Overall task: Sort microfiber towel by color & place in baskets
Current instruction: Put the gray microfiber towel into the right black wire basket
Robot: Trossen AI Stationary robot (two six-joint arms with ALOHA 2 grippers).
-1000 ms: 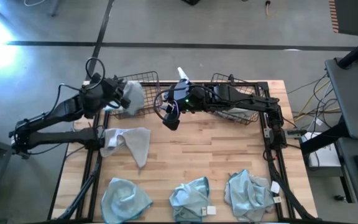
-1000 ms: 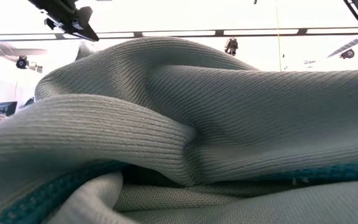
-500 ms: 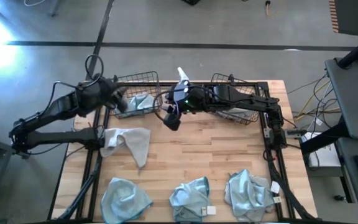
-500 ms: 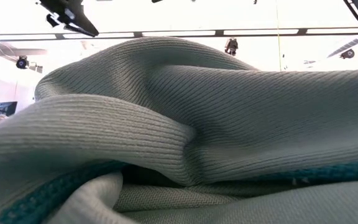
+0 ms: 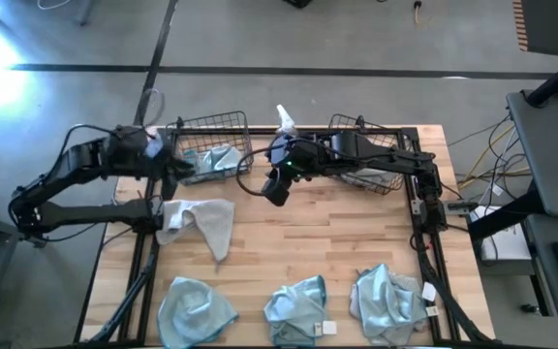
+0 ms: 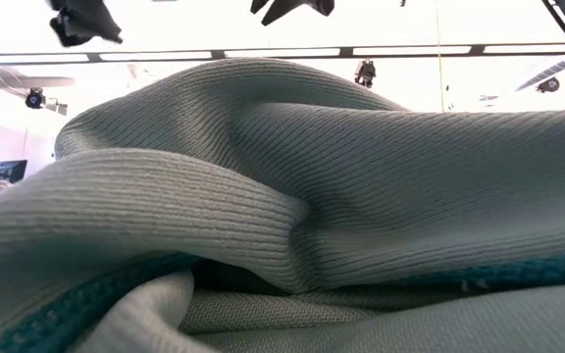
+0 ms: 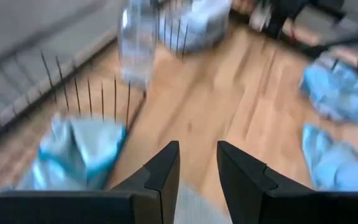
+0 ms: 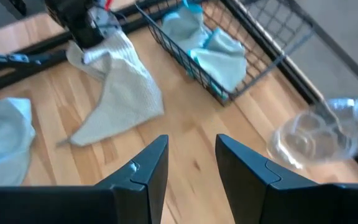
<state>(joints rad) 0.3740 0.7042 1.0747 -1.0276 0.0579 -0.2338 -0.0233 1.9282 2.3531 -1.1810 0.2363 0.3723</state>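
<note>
A teal towel [image 5: 216, 157] lies in the left basket [image 5: 206, 129]. My left gripper [image 5: 177, 165] stands open just outside that basket's left end, touching nothing; the left wrist view shows its gap [image 7: 197, 168] empty and the teal towel [image 7: 79, 149] behind the wires. My right gripper [image 5: 277, 186] hovers open over the table between the baskets, its gap [image 8: 191, 162] empty. A pale grey-white towel [image 5: 201, 221] lies flat on the table near the left basket. The right basket [image 5: 395, 145] holds a pale towel [image 5: 376, 179]. Three teal towels [image 5: 194, 308] [image 5: 296, 310] [image 5: 387, 302] lie along the near edge.
A clear spray bottle [image 5: 284, 118] stands between the two baskets at the far edge. A towel [image 6: 282, 216] lying right in front of the low camera fills that view; the ceiling, lights and dark parts of the arms [image 6: 81, 20] show above it. Bare wood [image 5: 337, 242] lies mid-table.
The towel that hung at my left gripper over the left basket has dropped into the basket and lies there. My left gripper has drawn back toward the table's near edge, off the basket, and turned about. My right gripper has tipped a little.
</note>
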